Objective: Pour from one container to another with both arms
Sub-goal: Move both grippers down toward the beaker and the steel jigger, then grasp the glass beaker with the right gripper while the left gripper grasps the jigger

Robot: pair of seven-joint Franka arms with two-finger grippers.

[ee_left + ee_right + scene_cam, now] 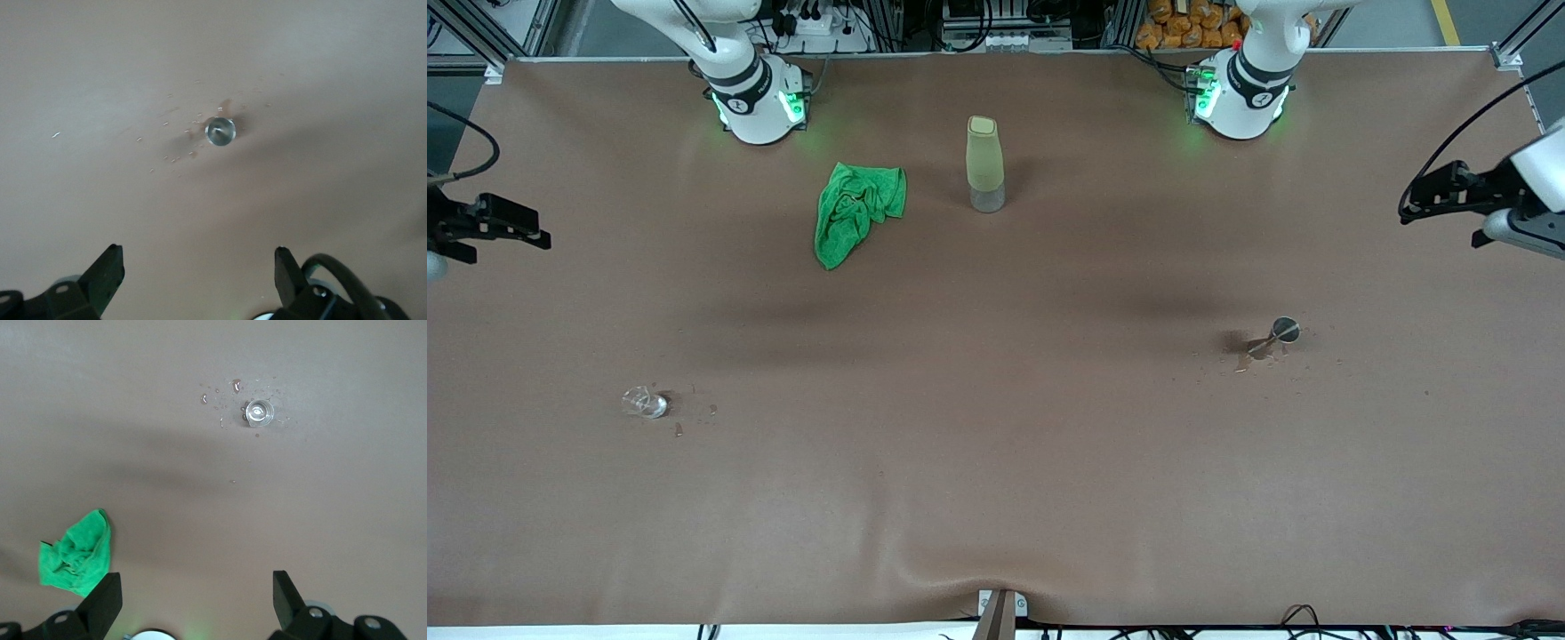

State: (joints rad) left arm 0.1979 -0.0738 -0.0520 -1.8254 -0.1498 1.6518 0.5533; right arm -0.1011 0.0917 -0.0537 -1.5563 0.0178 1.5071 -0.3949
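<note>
Over each worktop end, your left gripper (pixel 199 267) and right gripper (pixel 197 590) move, fingers open; lower squarely around glass cup (pixel 645 403) and metal cup (pixel 1282 332)

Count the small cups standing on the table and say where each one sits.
2. The clear glass cup stands toward the right arm's end; the silver metal cup stands toward the left arm's end, farther from the front camera. None seems hidden.

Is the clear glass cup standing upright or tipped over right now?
Upright. In the right wrist view the glass cup shows a round rim from above, with droplets on the table beside it. Its contents: cannot tell.
</note>
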